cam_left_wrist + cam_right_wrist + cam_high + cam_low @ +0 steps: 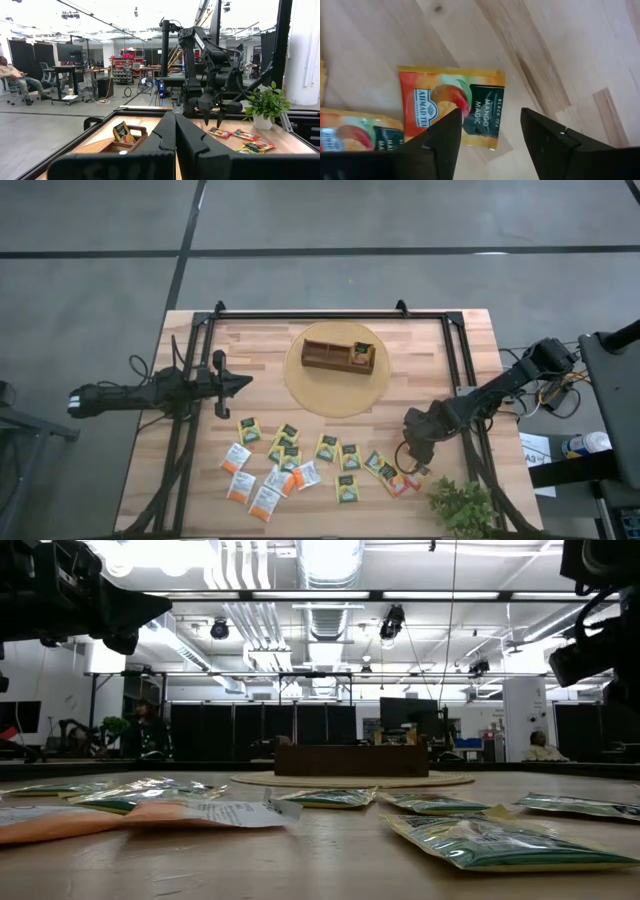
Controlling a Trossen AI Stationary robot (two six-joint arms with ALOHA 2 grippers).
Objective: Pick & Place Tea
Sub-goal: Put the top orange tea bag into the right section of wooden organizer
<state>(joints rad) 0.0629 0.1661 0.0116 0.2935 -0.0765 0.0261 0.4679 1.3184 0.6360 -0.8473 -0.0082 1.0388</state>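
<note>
Honestly, my worry is the flatness of that mango tea packet (pixel 451 104): it lies flush on the wooden table (pixel 470 350), so if I bring the right gripper (pixel 487 132) down and close, the tips may skate over the paper or nudge it sideways into the second mango packet (pixel 355 131) peeking in at the left edge of the right wrist view. Grabbing both at once is another risk, since they sit just beside each other.

Its fingers (pixel 445 135) stand wide apart, holding nothing, poised above the packet's dark panel, lower right of the high view, near the plant (pixel 462 505). The left gripper (pixel 243 381) waits at centre left, closed and empty. One packet already sits in the tray (pixel 338 356), upper centre.
</note>
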